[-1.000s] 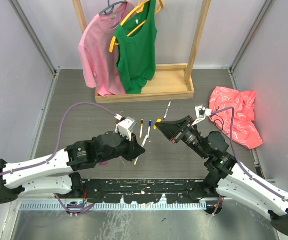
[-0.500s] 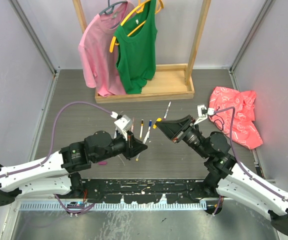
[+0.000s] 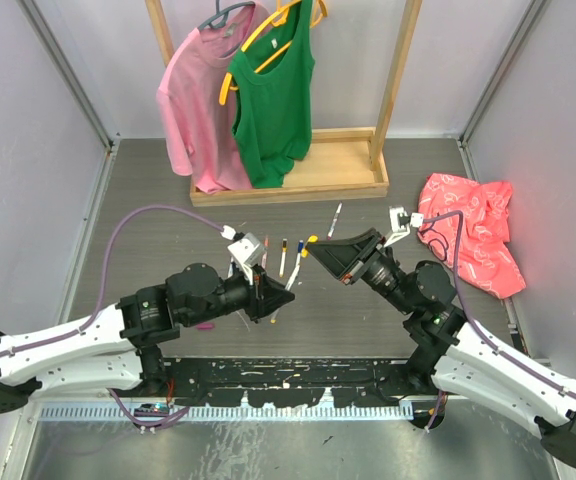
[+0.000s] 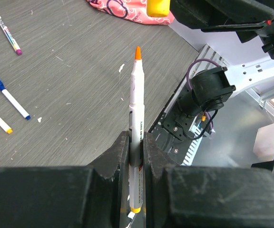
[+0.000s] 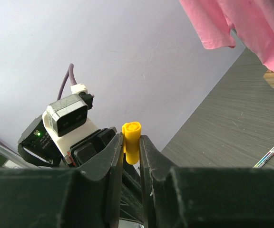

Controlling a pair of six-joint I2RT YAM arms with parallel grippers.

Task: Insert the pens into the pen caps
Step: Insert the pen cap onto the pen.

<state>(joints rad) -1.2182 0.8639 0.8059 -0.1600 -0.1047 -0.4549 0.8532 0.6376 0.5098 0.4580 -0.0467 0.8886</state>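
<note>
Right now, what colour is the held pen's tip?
Orange pen tip; left wrist view shows best.

Worktop (image 4: 70, 95): matt grey wood-grain surface, scuffed with pale flecks. Pen (image 4: 136, 104) clamped in the left tool (image 4: 136, 138): smooth white plastic barrel with a slight sheen. Yellow cap (image 5: 131, 140) clamped in the right tool (image 5: 131, 143): smooth, semi-gloss plastic. Tool fingers (image 4: 111, 159): matt black plastic, rubbed grey at the edges. Rack base (image 3: 298, 182): pale bare wood. Pink shirt (image 3: 203, 100), green vest (image 3: 273, 95), red cloth (image 3: 473, 240): soft matt fabric. Near-edge strip (image 3: 268, 445): scratched brushed metal.
</note>
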